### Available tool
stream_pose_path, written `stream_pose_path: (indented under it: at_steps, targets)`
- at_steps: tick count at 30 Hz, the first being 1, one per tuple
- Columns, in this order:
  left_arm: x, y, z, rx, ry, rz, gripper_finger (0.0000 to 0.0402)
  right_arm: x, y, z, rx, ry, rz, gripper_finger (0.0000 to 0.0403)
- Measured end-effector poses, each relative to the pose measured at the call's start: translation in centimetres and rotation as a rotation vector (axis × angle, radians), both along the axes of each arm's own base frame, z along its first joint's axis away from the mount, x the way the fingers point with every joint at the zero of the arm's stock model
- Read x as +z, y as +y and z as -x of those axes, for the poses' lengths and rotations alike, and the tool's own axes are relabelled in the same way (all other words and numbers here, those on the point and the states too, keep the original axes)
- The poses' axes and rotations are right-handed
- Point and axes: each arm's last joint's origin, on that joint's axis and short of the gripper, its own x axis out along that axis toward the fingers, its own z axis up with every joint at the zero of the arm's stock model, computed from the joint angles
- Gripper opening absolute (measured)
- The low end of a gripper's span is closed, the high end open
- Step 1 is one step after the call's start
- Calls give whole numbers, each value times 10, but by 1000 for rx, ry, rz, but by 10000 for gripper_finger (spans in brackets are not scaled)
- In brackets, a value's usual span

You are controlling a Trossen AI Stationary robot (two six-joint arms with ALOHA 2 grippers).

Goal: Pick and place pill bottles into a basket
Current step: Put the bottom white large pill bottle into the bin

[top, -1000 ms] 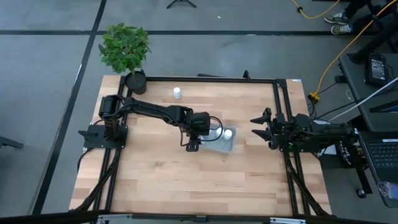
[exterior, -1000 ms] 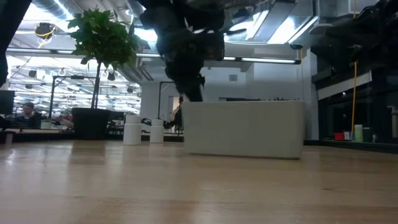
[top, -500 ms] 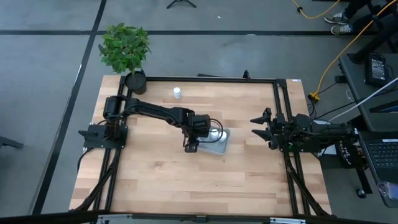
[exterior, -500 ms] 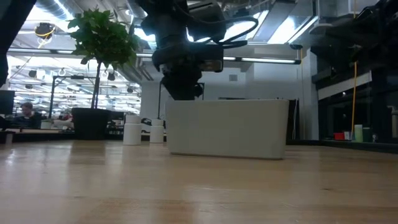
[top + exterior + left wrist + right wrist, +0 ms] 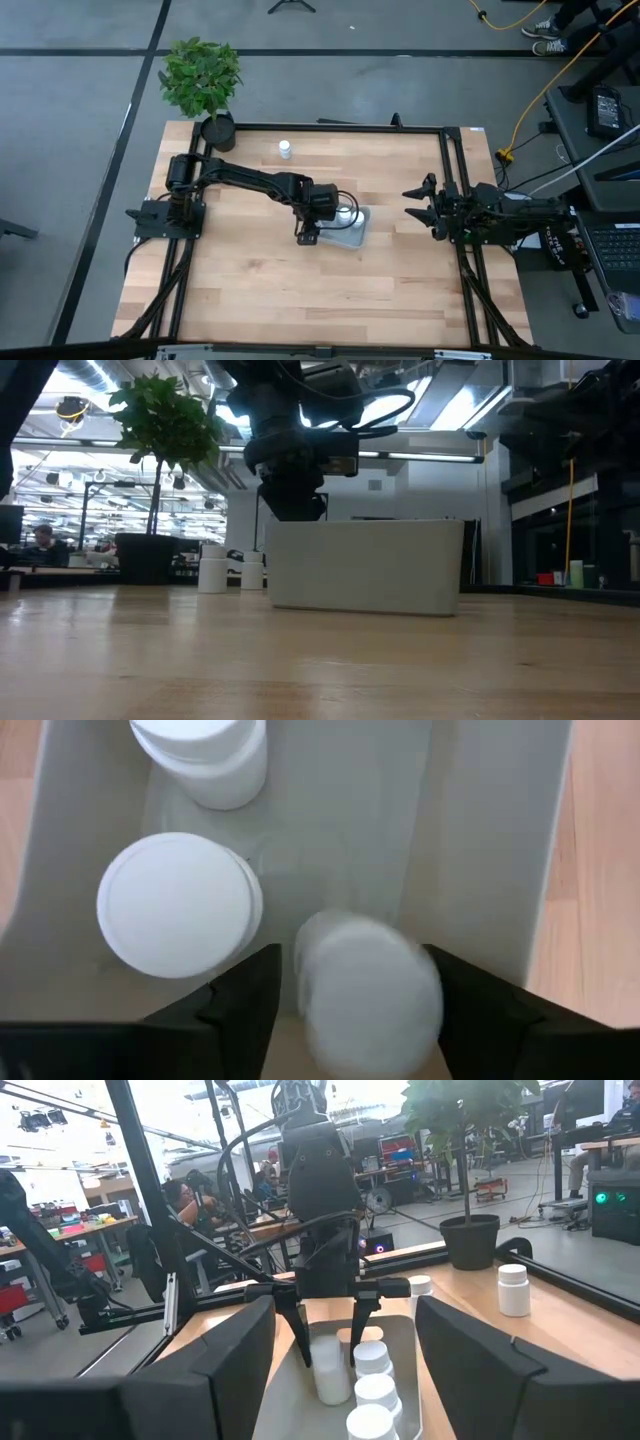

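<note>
The pill bottle (image 5: 368, 982) I am placing sits between my left gripper's (image 5: 345, 1005) spread fingers, blurred, apparently dropping into the basket (image 5: 354, 236) at bench centre; three bottles (image 5: 178, 904) already stand inside; release step, I judge; next: lift clear, fetch the bottle (image 5: 285, 149) at 12 o'clock; right gripper (image 5: 418, 201) waits spread at 3 o'clock.

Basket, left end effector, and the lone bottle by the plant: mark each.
basket (image 5: 356, 236): high view, right rim.
left end effector (image 5: 328, 1338): right wrist view, between its fingertips.
lone bottle (image 5: 285, 149): high view, cap.
</note>
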Motion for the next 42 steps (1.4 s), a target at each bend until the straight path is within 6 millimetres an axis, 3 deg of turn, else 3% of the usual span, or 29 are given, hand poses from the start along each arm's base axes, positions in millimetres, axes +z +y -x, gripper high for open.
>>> stream_pose_path:
  at_steps: [12, 26, 35, 42]
  targets:
    - [6, 0, 1, 26, 35, 10, 240, 0, 0, 0, 0, 0, 0, 245]
    - [90, 2, -14, 25, -40, -53, 242, 0, 0, 0, 0, 0, 0, 245]
    - [145, 8, 2, 103, 34, -245, 242, 0, 0, 0, 1, 0, 0, 245]
    - [151, 23, 29, 218, 277, -328, 242, 0, 3, 0, 30, 0, 0, 245]
